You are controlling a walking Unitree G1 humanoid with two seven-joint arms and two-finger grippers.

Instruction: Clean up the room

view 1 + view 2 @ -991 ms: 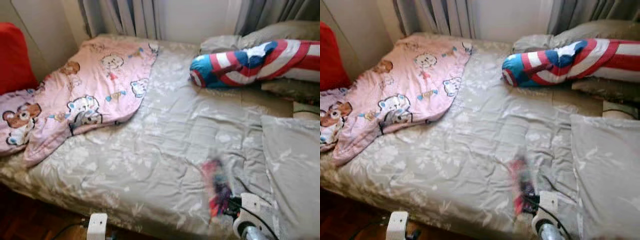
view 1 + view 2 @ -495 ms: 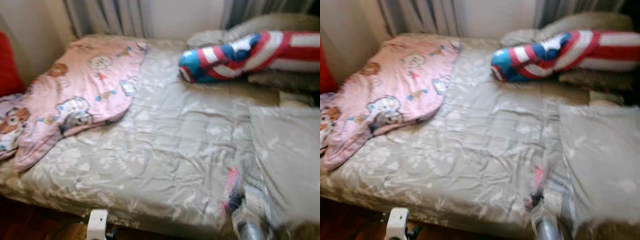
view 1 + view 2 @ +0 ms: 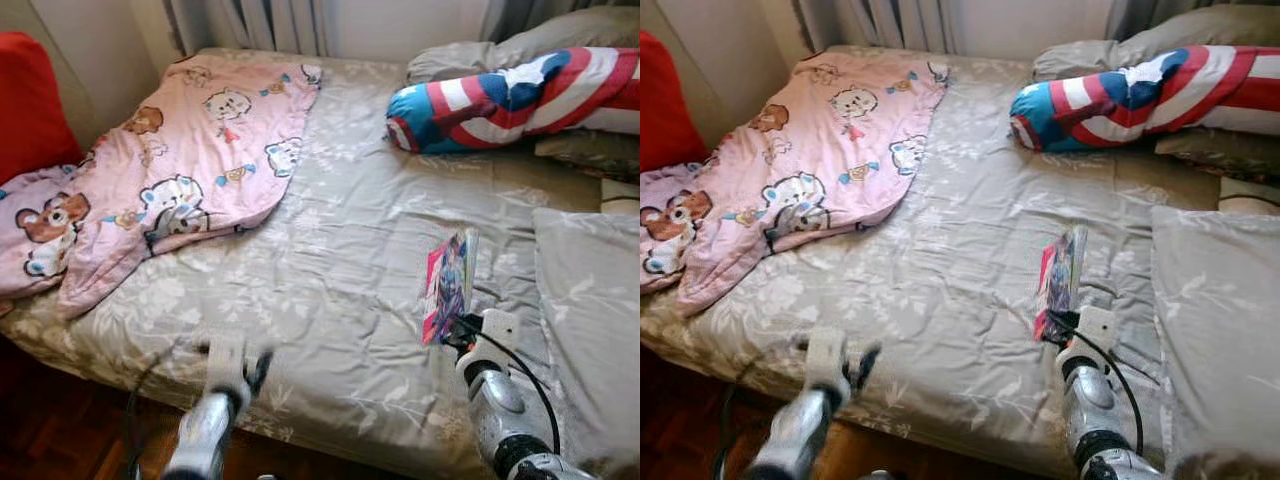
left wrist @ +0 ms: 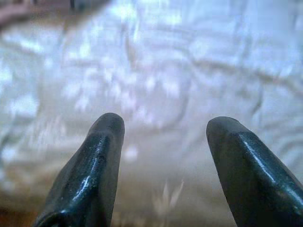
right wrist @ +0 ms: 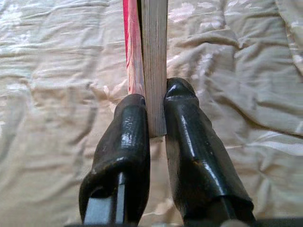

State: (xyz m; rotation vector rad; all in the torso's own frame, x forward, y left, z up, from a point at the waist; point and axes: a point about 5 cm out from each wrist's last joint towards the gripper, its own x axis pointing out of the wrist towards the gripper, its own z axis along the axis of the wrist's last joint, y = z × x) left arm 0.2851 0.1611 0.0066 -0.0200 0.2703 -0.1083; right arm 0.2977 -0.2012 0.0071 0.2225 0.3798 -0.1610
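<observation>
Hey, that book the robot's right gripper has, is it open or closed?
Closed. The right gripper pinches the book on edge above the grey bedspread; the right wrist view shows pink cover and page block pressed together.

Colours on the bed

Grey floral bedspread [image 3: 330, 260]; pink cartoon-bear blanket [image 3: 190, 170] far left; red, white and blue striped bolster [image 3: 510, 100] far right; pink-covered book [image 3: 447, 285].
</observation>
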